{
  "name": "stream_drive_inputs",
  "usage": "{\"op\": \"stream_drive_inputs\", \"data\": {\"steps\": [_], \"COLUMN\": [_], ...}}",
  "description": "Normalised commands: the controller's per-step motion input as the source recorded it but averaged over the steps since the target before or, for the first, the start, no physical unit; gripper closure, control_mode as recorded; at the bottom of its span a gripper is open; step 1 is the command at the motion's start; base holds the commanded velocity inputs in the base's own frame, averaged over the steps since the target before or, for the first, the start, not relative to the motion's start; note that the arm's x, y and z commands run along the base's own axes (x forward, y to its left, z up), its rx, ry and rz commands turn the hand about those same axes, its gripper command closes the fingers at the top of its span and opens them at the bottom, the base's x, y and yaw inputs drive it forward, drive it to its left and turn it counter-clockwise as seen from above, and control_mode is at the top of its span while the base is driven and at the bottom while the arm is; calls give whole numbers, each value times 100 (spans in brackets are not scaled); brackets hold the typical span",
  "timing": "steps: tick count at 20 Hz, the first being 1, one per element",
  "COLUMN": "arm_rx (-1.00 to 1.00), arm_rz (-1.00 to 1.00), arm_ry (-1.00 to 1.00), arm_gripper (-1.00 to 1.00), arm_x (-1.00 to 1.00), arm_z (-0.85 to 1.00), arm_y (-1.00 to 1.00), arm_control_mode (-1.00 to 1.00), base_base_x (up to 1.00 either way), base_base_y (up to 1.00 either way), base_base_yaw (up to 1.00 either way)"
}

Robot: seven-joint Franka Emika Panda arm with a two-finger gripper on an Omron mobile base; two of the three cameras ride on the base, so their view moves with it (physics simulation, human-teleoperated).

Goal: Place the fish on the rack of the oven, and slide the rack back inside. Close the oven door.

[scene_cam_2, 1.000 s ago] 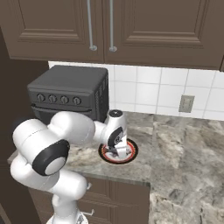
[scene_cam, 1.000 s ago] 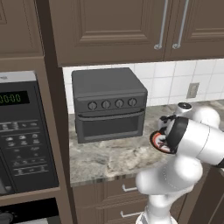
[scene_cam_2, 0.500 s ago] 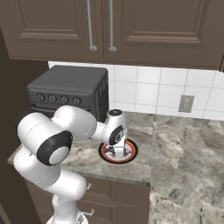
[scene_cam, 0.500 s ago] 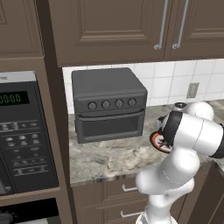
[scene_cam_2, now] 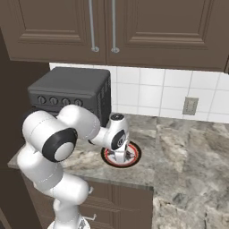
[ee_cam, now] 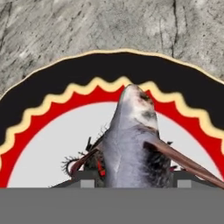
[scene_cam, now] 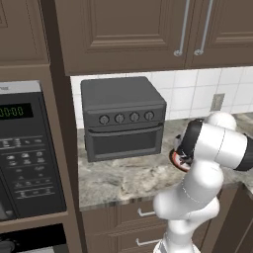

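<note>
Reaching down over the plate, the end effector has its fingertips either side of the fish; whether they're actually pinching it, can't tell. Fish lies on the white centre of the red-and-black-rimmed plate, head pointing away in hand view. Plate sits on the marble surface, just right of the countertop toaster oven. Microwave at far left.

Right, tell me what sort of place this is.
A home kitchen, rendered rather than real: a marble-look counter with a toaster oven under dark wood wall cabinets, a tiled backsplash, and a microwave built in at the left.
</note>
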Motion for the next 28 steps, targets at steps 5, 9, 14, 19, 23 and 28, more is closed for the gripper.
{"op": "stream_drive_inputs", "data": {"steps": [5, 9, 14, 19, 23, 28], "arm_rx": [-2, -8, -9, -9, -10, -16], "arm_rz": [0, 9, 25, 49, 54, 45], "arm_ry": [-8, -25, -25, -28, -22, -4], "arm_gripper": [100, 100, 100, 100, 100, 100], "arm_x": [-27, -50, -40, -25, -10, -13], "arm_z": [31, 97, 100, 87, 80, 93], "arm_y": [-1, 0, 1, 17, 45, 60], "arm_control_mode": [-100, -100, -100, -100, -100, -100], "base_base_x": [0, 0, 0, 0, 0, 0], "base_base_y": [0, 0, 0, 0, 0, 0], "base_base_yaw": [0, 0, 0, 0, 0, 0]}}
